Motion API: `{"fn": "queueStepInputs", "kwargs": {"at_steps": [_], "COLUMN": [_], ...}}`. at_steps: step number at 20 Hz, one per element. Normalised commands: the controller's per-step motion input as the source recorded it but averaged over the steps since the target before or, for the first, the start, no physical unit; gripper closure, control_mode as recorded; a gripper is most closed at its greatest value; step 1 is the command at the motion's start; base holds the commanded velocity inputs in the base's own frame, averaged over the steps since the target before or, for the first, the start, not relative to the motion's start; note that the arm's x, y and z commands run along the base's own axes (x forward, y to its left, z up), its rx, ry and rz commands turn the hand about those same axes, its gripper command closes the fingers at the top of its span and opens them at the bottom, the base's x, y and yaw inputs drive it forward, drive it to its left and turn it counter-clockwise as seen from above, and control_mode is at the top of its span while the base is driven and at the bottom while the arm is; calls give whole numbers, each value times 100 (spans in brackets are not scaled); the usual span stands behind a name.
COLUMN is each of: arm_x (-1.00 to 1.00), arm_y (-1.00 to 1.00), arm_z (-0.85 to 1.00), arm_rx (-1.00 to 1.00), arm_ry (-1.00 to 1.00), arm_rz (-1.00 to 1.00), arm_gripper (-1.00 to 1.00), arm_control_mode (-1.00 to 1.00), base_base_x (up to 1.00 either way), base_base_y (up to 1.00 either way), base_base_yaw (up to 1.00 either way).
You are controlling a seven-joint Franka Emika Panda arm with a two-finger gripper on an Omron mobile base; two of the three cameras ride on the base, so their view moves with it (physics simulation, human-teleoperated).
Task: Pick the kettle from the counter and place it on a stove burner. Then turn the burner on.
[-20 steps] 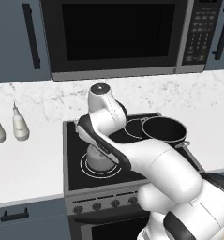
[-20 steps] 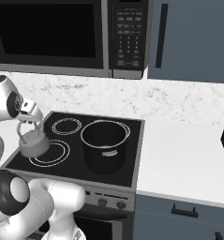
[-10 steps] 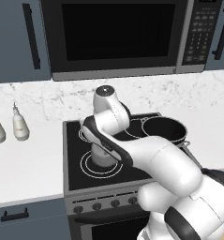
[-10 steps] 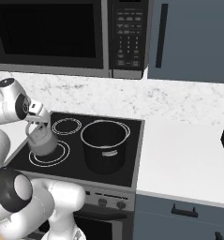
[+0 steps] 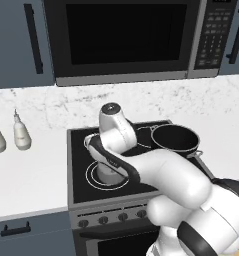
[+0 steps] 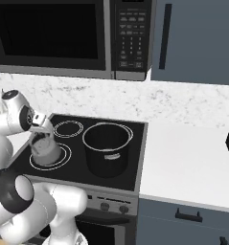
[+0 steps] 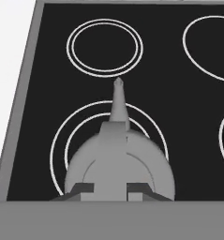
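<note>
Kettle (image 6: 45,149) (small, squat, pale grey) shown over the large double-ring stove burner (image 7: 62,136) at the near left of the black cooktop (image 6: 130,172); from the hand view its body sits inside the rings, spout pointing toward the far side. Whether its base already touches the glass cannot be told. The gripper (image 6: 39,128) is closed on the kettle from above, at the thin upright handle, with the arm's wrist directly over it; the finger tips themselves show on either side of the handle.

Handling, as judged: a rigid, hard-shelled body, probably light for its size and smooth enough to swing or slip if held off-centre. The handle at the crown is the sensible hold, since the rounded flanks offer the fingers little purchase. Glass underneath argues for a gentle set-down.

Containers: the kettle's contents cannot be seen. A tall black stockpot (image 6: 108,148) stands on the cooktop to the right, near the kettle but apart from it; its interior appears dark and empty. Two white bottles (image 5: 11,135) stand on the counter (image 5: 31,175) well to the left.
</note>
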Motion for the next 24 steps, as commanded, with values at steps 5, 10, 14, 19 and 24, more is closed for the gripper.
{"fn": "queueStepInputs", "kwargs": {"at_steps": [5,10,14,19,24], "arm_x": [0,11,48,48,19], "arm_y": [0,0,3,3,10], "arm_z": [-28,-7,0,1,5], "arm_rx": [0,0,0,0,0], "arm_ry": [0,0,0,0,0], "arm_rz": [0,0,-6,-2,0], "arm_gripper": [100,100,100,100,100], "arm_control_mode": [-100,-100,-100,-100,-100], "base_base_x": [0,0,0,0,0], "base_base_y": [0,0,0,0,0], "base_base_yaw": [0,0,0,0,0]}}
